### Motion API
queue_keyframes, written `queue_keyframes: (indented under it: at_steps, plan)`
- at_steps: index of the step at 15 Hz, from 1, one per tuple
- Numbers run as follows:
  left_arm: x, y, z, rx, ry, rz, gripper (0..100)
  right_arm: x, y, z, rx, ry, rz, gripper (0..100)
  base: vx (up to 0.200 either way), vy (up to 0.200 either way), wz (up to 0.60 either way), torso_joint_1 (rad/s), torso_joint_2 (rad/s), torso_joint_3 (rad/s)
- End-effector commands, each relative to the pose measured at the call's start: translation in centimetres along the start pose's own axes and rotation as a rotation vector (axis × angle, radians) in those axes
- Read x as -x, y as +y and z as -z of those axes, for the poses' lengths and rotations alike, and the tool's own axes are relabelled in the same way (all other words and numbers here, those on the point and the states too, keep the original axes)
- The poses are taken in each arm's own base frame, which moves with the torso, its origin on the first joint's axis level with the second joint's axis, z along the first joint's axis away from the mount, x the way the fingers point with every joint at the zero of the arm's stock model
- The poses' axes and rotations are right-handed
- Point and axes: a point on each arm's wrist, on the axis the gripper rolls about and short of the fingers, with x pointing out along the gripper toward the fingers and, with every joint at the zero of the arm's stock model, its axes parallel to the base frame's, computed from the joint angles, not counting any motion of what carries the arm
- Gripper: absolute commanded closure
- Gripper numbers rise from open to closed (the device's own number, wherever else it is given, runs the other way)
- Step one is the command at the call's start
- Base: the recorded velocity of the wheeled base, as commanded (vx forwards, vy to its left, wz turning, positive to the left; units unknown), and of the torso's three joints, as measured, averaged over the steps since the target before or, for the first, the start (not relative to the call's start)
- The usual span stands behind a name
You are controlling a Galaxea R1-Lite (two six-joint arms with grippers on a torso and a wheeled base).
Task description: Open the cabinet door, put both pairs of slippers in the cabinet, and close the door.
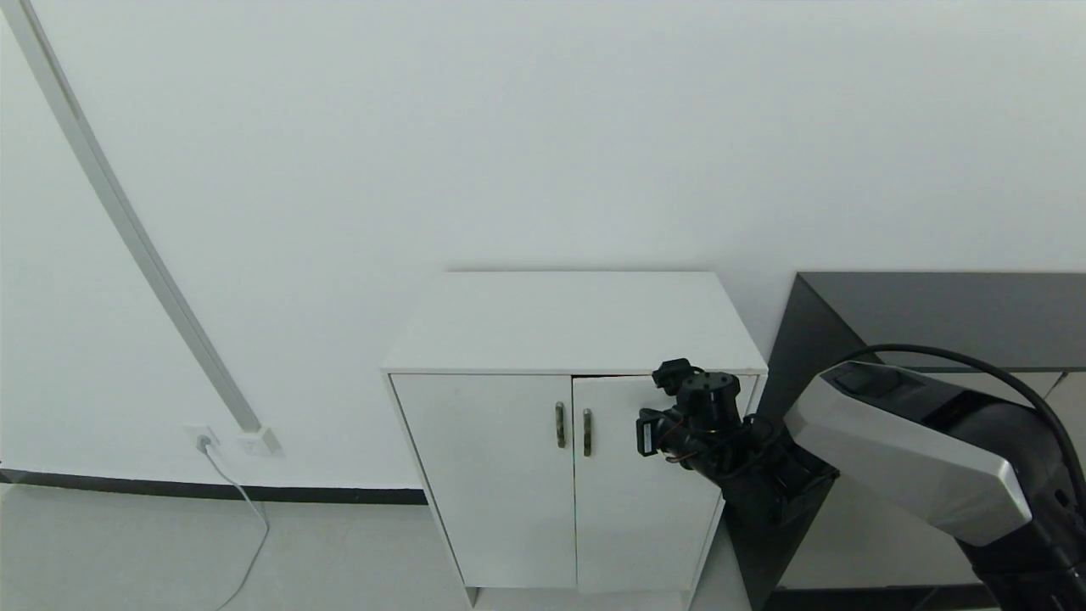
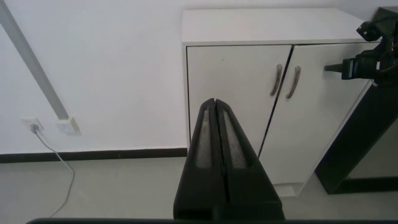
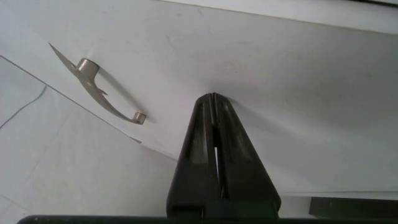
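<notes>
The white cabinet is set on the floor against the wall, with a dark unit just beside it on the robot's right. Both doors are seen nearly flush. A thin dark gap is seen along the top of the right door, so it may not be fully seated. Whether any slippers are inside cannot be told, as the interior is hidden.

The right hand is pressed shut with nothing held. Its tip is at, or touching, the face of the right door, beside that door's handle rather than around it. The left hand is likewise shut and empty, and is held well apart from the cabinet, out in front of it.

If the door is meant to be opened, a pull from here is judged likely to fail, since nothing is hooked and the handle would be missed by a shut hand. If the door is being pushed closed, the risk is judged to lie in pressing too hard or at a slant. The tip could then skid across the smooth panel and strike the handle, or the cabinet could be shoved against the wall.
</notes>
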Motion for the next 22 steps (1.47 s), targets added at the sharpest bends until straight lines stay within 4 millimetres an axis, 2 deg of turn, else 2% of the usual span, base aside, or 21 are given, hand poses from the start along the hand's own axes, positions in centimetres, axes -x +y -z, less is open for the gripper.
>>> queue_keyframes:
  at_steps: [1, 18, 22]
  plan:
    - [0.0, 0.0, 0.0, 0.0, 0.001, 0.0, 100, -0.2, -0.2, 0.1, -0.001, 0.004, 0.005, 100, 0.0, 0.0, 0.0, 0.0, 0.0, 0.0]
    - [0.0, 0.0, 0.0, 0.0, 0.001, 0.0, 100, -0.9, -0.4, 0.5, -0.002, 0.003, 0.013, 100, 0.0, 0.0, 0.0, 0.0, 0.0, 0.0]
    - [0.0, 0.0, 0.0, 0.0, 0.001, 0.0, 100, -1.6, -0.9, 0.6, -0.008, 0.0, 0.026, 100, 0.0, 0.0, 0.0, 0.0, 0.0, 0.0]
